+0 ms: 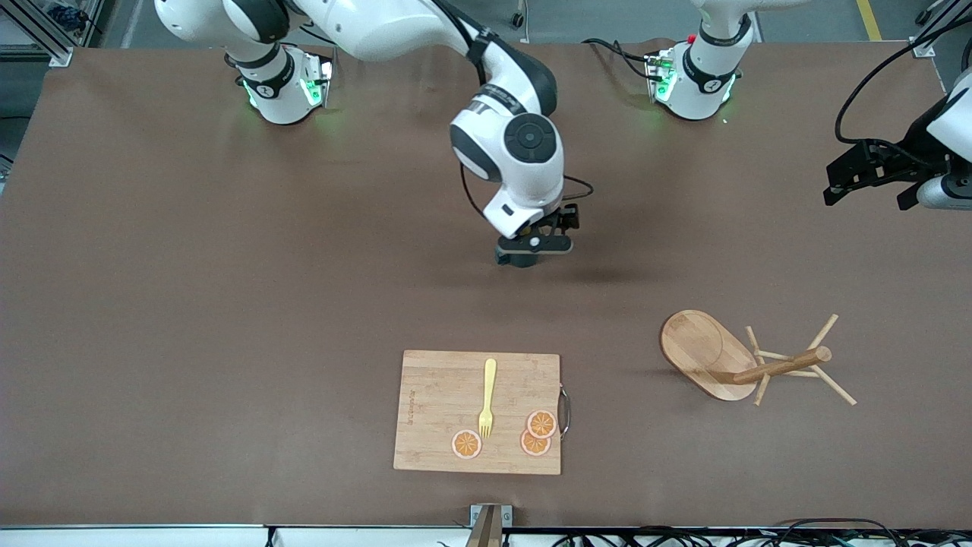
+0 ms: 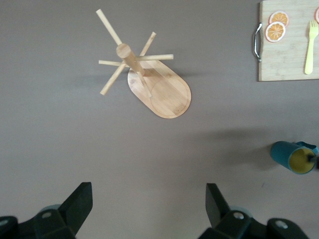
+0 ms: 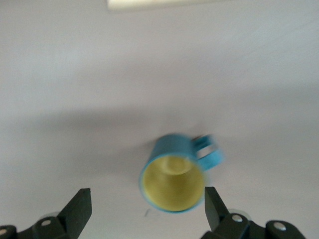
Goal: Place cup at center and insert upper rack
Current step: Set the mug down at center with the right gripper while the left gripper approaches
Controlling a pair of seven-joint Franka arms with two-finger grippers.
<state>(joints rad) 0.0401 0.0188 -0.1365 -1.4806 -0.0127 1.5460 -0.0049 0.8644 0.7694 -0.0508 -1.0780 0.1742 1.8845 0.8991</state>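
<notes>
With its fingers spread wide, the right pincer (image 3: 144, 209) hovers directly above the upright cup (image 3: 175, 174) on the surface (image 1: 228, 304), while the waiting left pincer (image 2: 147, 204), also agape, hangs over bare table away from the toppled upper rack (image 2: 149, 82); an off-centre descent could tip the cup.

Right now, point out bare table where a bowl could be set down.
Widest: bare table between the right arm's base and the cutting board. Also the gap between that board and the tipped mug tree. Crowded: mid-table, where the open right end effector hangs over the cup.
</notes>
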